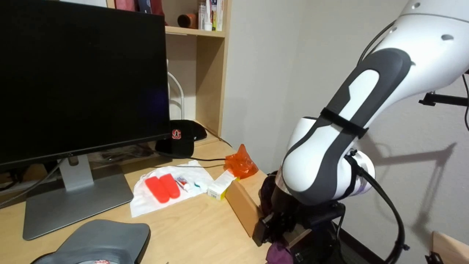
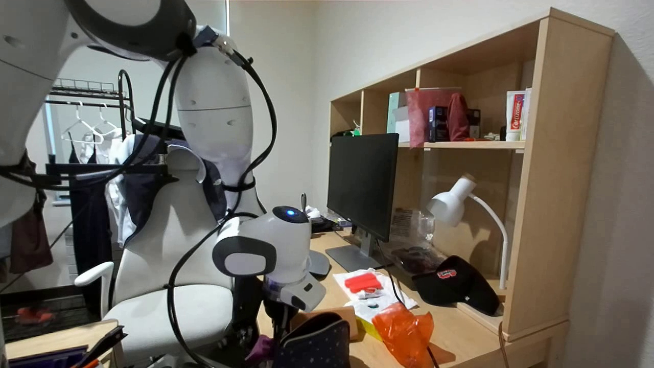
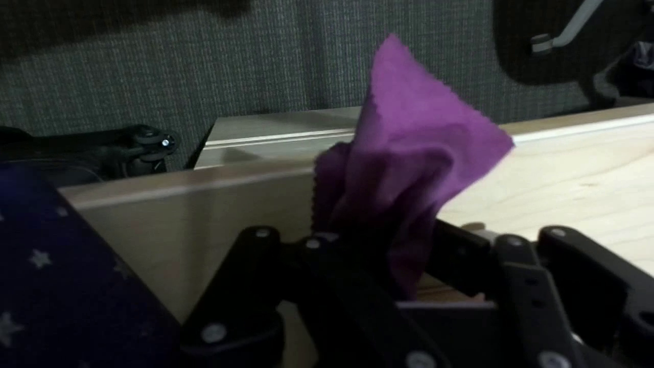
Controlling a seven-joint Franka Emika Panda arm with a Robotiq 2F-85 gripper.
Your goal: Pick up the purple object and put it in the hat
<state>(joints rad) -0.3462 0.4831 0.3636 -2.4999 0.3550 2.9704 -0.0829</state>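
Observation:
The purple object (image 3: 409, 117) is a soft cloth with a zigzag edge. In the wrist view it is bunched between my fingers, and a loose corner sticks out past the fingertips. My gripper (image 3: 388, 243) is shut on it, low at the desk's edge. The cloth also shows beneath the gripper in both exterior views (image 1: 279, 253) (image 2: 262, 349). The grey hat (image 1: 106, 236) lies at the near left of the desk in an exterior view, cut off by the frame's bottom. In an exterior view part of it (image 2: 319, 264) shows behind the wrist. The gripper is well apart from it.
A starry dark pouch (image 2: 314, 345) stands close beside the gripper. A tan box (image 1: 242, 209), a white-yellow box (image 1: 221, 186) and orange film (image 1: 240, 161) are near it. A white cloth (image 1: 141, 201) with red pieces, a monitor (image 1: 84, 80) and a black cap (image 1: 181, 137) stand farther back.

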